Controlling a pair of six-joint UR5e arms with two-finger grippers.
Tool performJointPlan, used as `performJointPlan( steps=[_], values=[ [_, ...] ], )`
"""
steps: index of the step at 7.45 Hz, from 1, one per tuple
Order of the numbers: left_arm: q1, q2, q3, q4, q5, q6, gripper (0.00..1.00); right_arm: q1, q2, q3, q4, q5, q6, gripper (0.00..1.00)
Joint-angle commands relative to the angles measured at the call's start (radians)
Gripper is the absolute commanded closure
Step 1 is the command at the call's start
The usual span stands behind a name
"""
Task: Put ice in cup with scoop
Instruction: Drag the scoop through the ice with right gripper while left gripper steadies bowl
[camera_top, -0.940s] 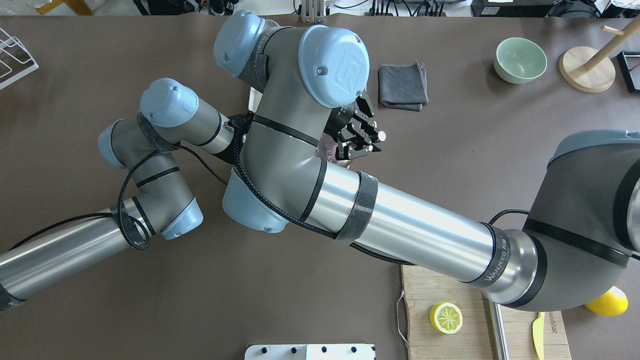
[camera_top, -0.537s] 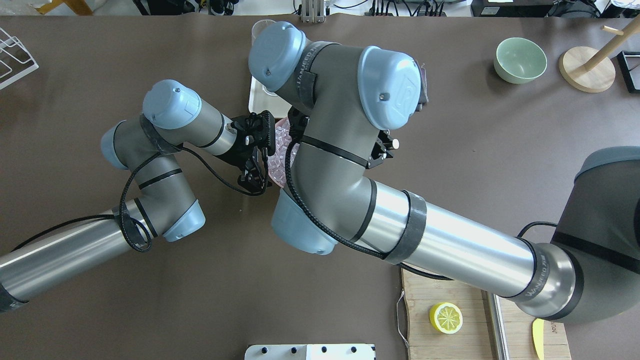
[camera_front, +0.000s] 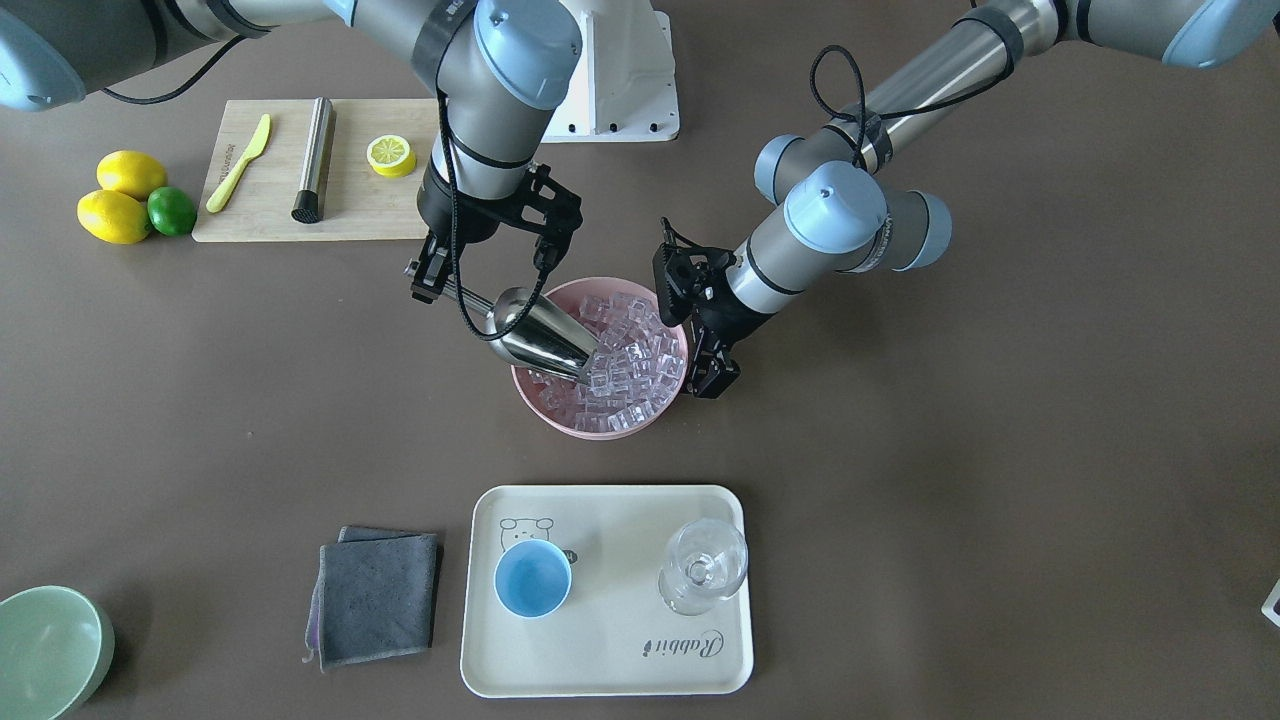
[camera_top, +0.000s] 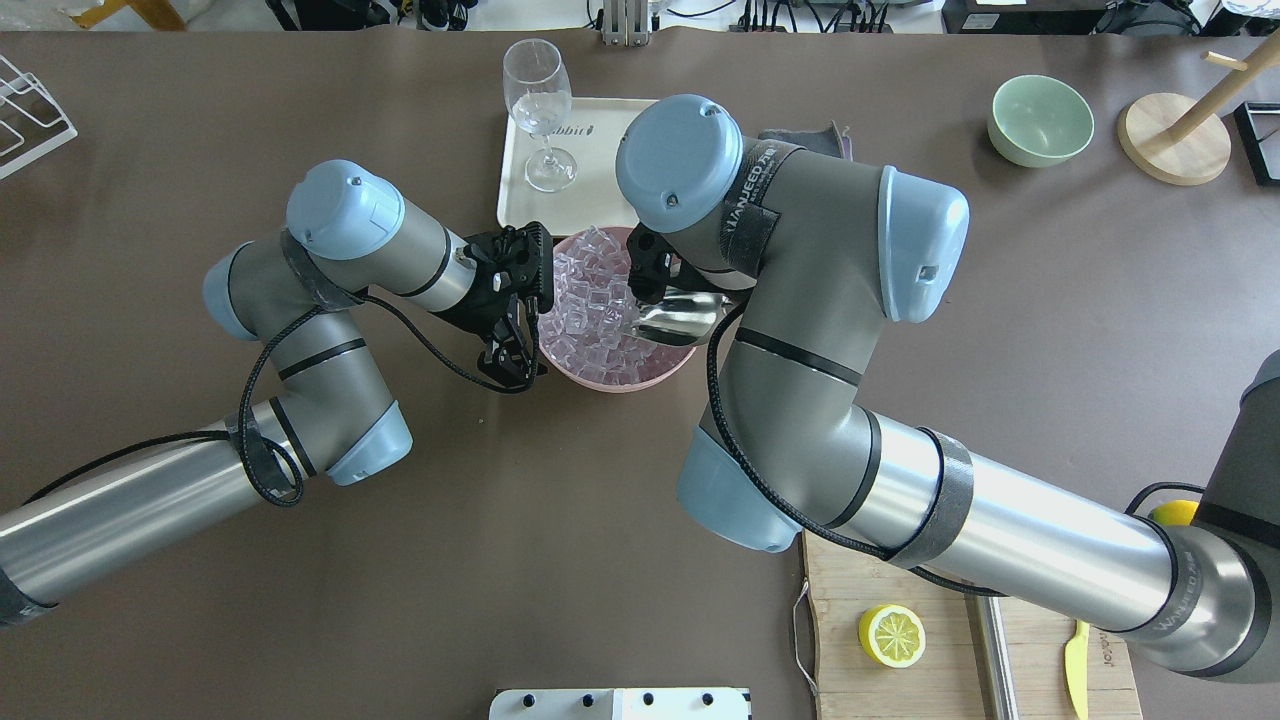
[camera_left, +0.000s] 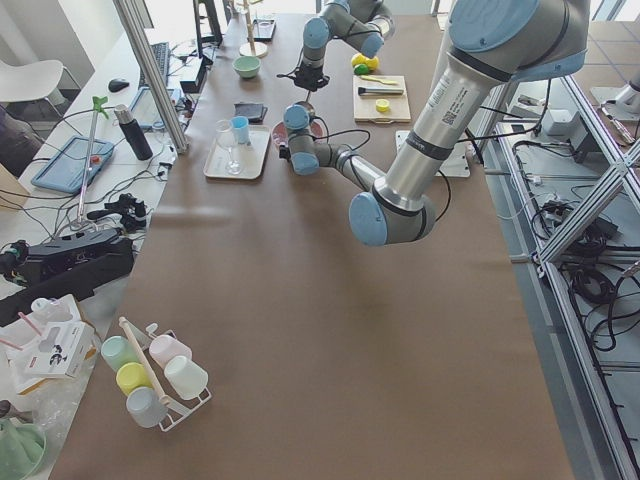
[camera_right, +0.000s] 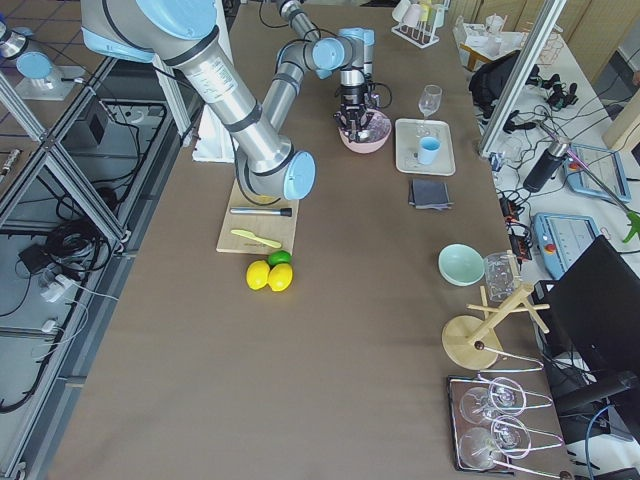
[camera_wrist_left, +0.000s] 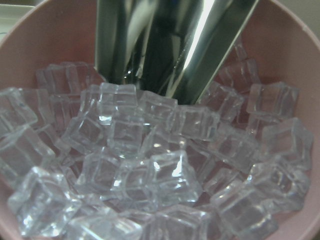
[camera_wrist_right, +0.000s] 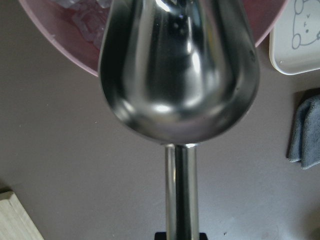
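Note:
My right gripper (camera_front: 428, 280) is shut on the handle of the steel scoop (camera_front: 535, 335). The scoop slants down with its open tip pushed into the ice (camera_front: 630, 340) in the pink bowl (camera_front: 600, 432). The right wrist view shows the scoop's underside (camera_wrist_right: 180, 70) over the bowl's rim (camera_wrist_right: 70, 45). My left gripper (camera_front: 712, 380) sits at the bowl's opposite rim and is open. Its wrist view shows ice (camera_wrist_left: 150, 165) and the scoop (camera_wrist_left: 165, 45). The light-blue cup (camera_front: 533, 580) stands empty on the cream tray (camera_front: 600, 650). It is hidden under my right arm in the overhead view.
A clear stemmed glass (camera_front: 703, 575) stands on the tray beside the cup. A grey cloth (camera_front: 378, 595) and a pale-green bowl (camera_front: 45, 650) lie to the view's left of the tray. A cutting board (camera_front: 360, 210) near the robot carries a steel cylinder, knife and lemon half.
My right arm has swung to the overhead view's right, uncovering the bowl. The scoop now shows with its tip in the ice. My left arm has stayed put.

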Motion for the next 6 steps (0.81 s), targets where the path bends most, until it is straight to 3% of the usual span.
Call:
performJointPlan(
  steps=[1,6],
  values=[
    [0.001,0.003,-0.007,0.000,-0.001,0.001,0.01,0.000,-0.041,0.001,0.081,-0.001,0.029,1.00],
    [0.000,0.011,-0.015,0.000,-0.001,0.001,0.01,0.002,-0.136,0.028,0.263,0.003,0.073,1.00]
  ],
)
